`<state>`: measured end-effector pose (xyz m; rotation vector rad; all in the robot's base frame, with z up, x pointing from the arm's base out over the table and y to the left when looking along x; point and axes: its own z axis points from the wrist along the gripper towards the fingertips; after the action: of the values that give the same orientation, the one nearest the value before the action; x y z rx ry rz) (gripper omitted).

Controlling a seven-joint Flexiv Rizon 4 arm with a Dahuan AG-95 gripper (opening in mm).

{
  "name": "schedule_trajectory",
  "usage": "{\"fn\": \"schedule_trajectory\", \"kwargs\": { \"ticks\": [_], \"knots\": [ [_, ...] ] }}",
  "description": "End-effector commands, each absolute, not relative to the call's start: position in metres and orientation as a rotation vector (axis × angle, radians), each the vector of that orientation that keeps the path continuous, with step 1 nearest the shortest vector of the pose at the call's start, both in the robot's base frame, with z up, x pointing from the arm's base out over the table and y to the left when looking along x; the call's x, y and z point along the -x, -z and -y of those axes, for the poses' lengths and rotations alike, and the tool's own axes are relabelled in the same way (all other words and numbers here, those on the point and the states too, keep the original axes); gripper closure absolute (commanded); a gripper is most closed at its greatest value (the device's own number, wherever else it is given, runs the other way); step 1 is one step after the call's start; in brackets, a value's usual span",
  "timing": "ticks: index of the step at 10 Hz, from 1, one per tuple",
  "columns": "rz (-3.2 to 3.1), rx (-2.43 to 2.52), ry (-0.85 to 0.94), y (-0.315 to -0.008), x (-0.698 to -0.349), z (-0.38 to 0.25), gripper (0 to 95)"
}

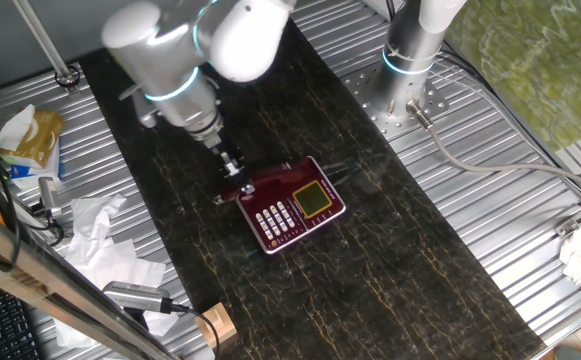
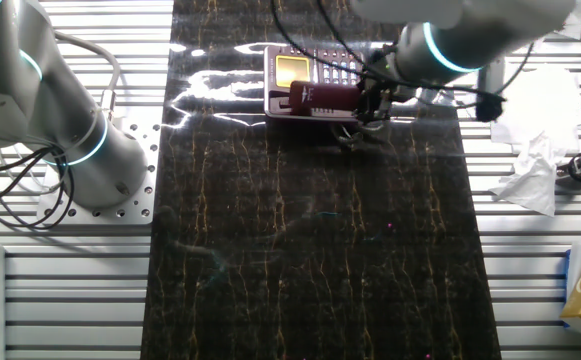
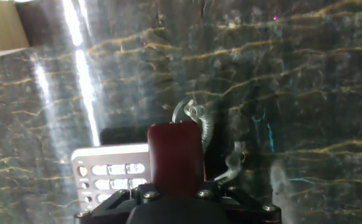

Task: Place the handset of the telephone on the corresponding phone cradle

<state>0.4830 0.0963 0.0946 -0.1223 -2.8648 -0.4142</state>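
The table (image 1: 530, 215) is ribbed metal, with a dark marbled mat (image 1: 390, 260) laid along its middle. The phone (image 1: 295, 207) lies on the mat, in the half nearer the arm base. A wooden block (image 1: 216, 326) sits at the mat's edge. Along one side edge of the table lie crumpled paper (image 1: 95, 225), a yellow packet (image 1: 30, 135) and a grey cylinder (image 1: 130, 295). One arm base stands on a plate on the ribbed metal beside the mat.
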Motion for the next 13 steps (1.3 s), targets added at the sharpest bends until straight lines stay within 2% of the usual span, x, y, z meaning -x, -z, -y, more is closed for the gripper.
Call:
{"fn": "schedule_trajectory", "kwargs": {
  "ticks": [1,7,13],
  "knots": [
    [2.878,0.13,0.418,-0.093,-0.481,-0.096,95.0],
    [2.904,0.152,0.401,-0.089,-0.476,-0.106,95.0],
    [2.921,0.019,0.203,-0.089,-0.475,-0.106,95.0]
  ]
}}
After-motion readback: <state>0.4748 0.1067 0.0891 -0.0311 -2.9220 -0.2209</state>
